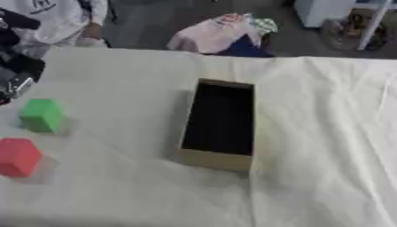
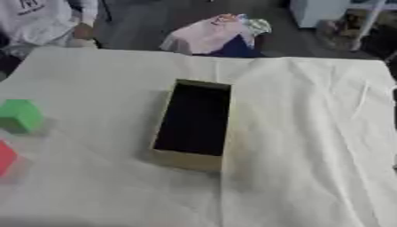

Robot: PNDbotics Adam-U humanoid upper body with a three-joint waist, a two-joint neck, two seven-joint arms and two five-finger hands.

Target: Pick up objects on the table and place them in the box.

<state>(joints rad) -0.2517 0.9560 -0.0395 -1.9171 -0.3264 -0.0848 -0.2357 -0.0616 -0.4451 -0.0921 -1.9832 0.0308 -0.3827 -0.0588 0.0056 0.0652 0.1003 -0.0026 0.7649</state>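
Open cardboard box [image 1: 218, 160] w/ dark inside sits mid-bench, long side running away from the camera. Green cube [image 1: 41, 115] and red cube [image 1: 17, 156] lie well left of it, apart, green farther back. Bench [image 1: 325, 133] covered in white cloth. Left hand [image 1: 15, 73] at left edge, above green cube; fingers can't tell.

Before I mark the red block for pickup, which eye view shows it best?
The left eye view: most of the red block shows on the white cloth, nearer than the green block. In the right eye view the picture's left edge cuts it, leaving only a red sliver.
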